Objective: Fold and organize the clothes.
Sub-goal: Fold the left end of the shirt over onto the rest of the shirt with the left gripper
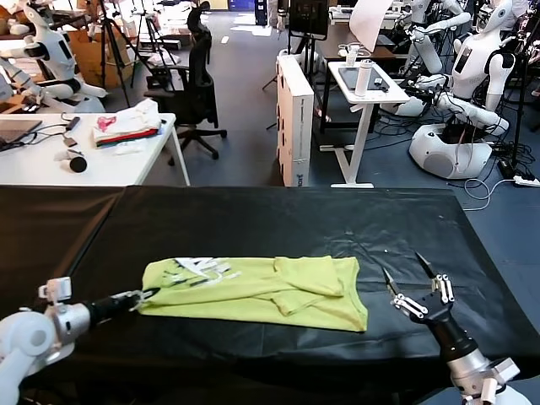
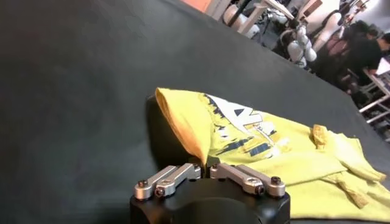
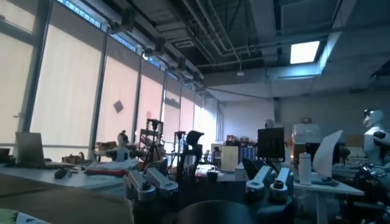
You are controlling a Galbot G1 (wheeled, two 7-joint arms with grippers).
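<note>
The clothes are one lime-yellow T-shirt (image 1: pixel 253 291) with a white print, lying partly folded across the black-covered table (image 1: pixel 278 224). My left gripper (image 1: pixel 152 294) is at the shirt's left edge, shut on a pinch of the fabric. In the left wrist view that edge of the T-shirt (image 2: pixel 189 125) rises in a ridge into the closed left gripper (image 2: pixel 204 165). My right gripper (image 1: pixel 405 270) stands open just right of the shirt's right end, not touching it. Nothing sits between the jaws of the right gripper (image 3: pixel 204 176) in its own view.
Behind the black table stands a white desk (image 1: pixel 51 164) with a white, pink and red cloth pile (image 1: pixel 126 126). An office chair (image 1: pixel 196 93), a white box (image 1: pixel 295 118), a small standing desk (image 1: pixel 364 93) and other robots (image 1: pixel 472 76) are farther back.
</note>
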